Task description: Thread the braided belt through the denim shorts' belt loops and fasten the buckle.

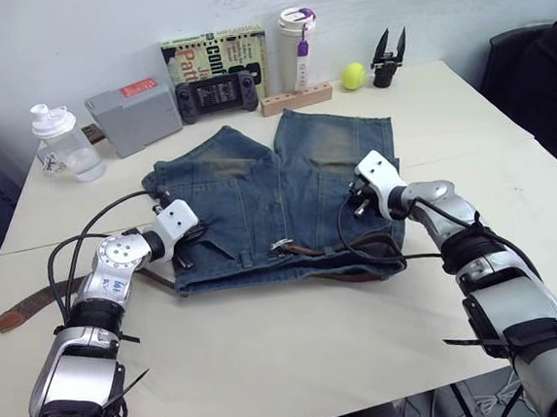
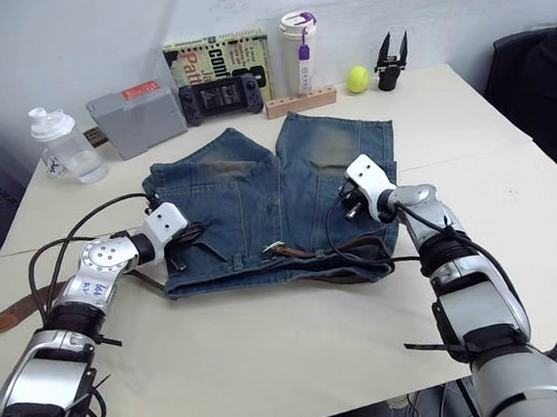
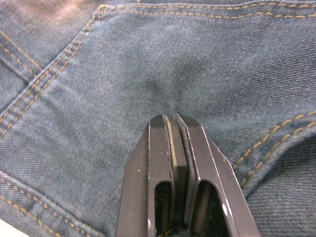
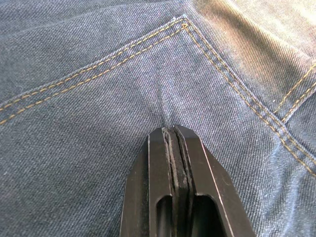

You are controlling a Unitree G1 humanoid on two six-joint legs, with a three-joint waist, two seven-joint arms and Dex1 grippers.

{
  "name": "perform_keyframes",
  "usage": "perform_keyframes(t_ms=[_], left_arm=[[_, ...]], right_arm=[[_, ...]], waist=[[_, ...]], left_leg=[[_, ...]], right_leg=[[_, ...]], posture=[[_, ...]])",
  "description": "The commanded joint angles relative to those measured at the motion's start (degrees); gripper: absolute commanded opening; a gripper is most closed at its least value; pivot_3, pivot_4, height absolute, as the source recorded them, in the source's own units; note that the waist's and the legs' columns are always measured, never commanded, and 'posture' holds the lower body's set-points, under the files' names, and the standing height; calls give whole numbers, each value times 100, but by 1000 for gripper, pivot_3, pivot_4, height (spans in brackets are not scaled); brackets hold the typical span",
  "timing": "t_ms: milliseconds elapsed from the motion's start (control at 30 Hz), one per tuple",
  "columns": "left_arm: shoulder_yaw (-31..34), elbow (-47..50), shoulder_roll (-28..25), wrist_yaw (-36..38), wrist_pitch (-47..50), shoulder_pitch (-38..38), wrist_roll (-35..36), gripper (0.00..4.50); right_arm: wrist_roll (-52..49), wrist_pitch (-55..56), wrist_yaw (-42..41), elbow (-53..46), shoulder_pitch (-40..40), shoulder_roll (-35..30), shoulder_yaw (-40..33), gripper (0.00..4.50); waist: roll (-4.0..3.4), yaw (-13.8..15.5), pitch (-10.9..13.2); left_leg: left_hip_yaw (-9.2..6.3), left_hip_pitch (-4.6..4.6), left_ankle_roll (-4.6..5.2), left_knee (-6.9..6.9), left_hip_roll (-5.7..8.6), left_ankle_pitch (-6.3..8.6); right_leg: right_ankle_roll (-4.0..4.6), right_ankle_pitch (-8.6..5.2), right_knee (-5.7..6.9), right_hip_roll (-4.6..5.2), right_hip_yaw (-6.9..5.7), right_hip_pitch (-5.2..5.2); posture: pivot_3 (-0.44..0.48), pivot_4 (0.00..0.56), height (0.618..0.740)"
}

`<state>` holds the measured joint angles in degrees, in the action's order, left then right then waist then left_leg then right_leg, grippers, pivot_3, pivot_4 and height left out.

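Braided belt (image 1: 314,252): brown, part-threaded, unbuckled

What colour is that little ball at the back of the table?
Yellow-green tennis ball, clearest in the left eye view.

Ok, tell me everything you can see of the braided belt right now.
The braided belt is a narrow brown woven strap lying flat along the waistband of the denim shorts, at the shorts' edge nearest the robot. Its silver buckle rests on the waistband near the middle. The strap's far end trails off the shorts onto the table on the robot's left, ending in a tip. Neither the left gripper nor the right gripper holds it; both are shut, tips on the denim.
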<state>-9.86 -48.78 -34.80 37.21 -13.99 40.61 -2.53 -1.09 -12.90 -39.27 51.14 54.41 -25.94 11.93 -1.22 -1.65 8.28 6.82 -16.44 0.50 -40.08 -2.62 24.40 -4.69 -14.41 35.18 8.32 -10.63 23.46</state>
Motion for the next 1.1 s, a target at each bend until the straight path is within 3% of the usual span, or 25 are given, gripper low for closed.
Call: perform_keyframes(t_ms=[33, 100, 233, 433, 500, 667, 900, 1000, 1100], left_arm=[[123, -20, -12, 268, 399, -456, 41, 81], [324, 578, -10, 454, 679, -714, 339, 81], [653, 2432, -167, 710, 1502, -1595, 842, 1271], [1630, 4671, -150, 22, 2968, -2421, 1505, 3824], [2275, 5448, -85, -393, 3581, -2670, 1923, 3839], [3772, 7037, 201, -1275, 4994, -3378, 2893, 3839], [5399, 7893, 711, -2718, 6665, -3774, 3807, 3839], [6272, 8366, 1534, -4185, 7379, -3268, 4417, 4475], [6534, 8825, 2115, -5224, 8087, -3000, 4413, 4475]], right_arm=[[23, -16, 173, 1, 28, -29, -296, 0], [-38, -54, 134, -194, -8, -34, -393, 0], [-261, -395, -43, -905, -201, -103, -667, 1249], [-892, -1452, -345, -2860, -708, -144, -1099, 4102], [-1342, -1910, -572, -3872, -996, -130, -1173, 4311], [-2102, -2700, -791, -5798, -1767, -79, -1088, 4311], [-2235, -2700, -825, -6504, -2262, -75, -805, 4311], [-2260, -2476, -1140, -6523, -2377, -252, -772, 4500], [-2354, -2376, -1439, -6461, -2422, -437, -824, 4500]], waist=[[-2, -11, 1], [-7, -34, 5], [-20, -61, 16], [-31, -68, 69], [-12, -43, 95], [21, 3, 115], [49, 43, 129], [58, 107, 134], [82, 150, 136]], left_leg=[[0, 0, 0, 0, 0, 0], [-1, 0, 0, 1, -1, 0], [-16, -57, 1, 0, -3, 1], [-29, -139, 1, -6, 2, 1], [-34, -154, 1, -14, 1, 0], [-45, -216, -2, -22, 2, 0], [-36, -211, 1, -29, 5, -1], [-36, -211, 1, -29, 6, 0], [-37, -211, 0, -32, 33, 0]], right_leg=[[0, 0, 0, 1, 0, 2], [0, 0, -2, 1, 2, 11], [0, 0, -11, 6, 5, 62], [-3, 1, -18, 2, -5, 130], [-4, 2, -18, 1, -6, 136], [-5, 3, -16, -14, -7, 198], [-15, 11, -23, -13, -7, 193], [-16, 11, -25, -12, -7, 192], [-19, 15, -28, -12, -3, 189]], posture=[[0, 150, 720], [0, 150, 720], [0, 150, 720], [0, 150, 720], [0, 150, 720], [0, 150, 720], [0, 150, 720], [0, 150, 720], [0, 150, 720]])
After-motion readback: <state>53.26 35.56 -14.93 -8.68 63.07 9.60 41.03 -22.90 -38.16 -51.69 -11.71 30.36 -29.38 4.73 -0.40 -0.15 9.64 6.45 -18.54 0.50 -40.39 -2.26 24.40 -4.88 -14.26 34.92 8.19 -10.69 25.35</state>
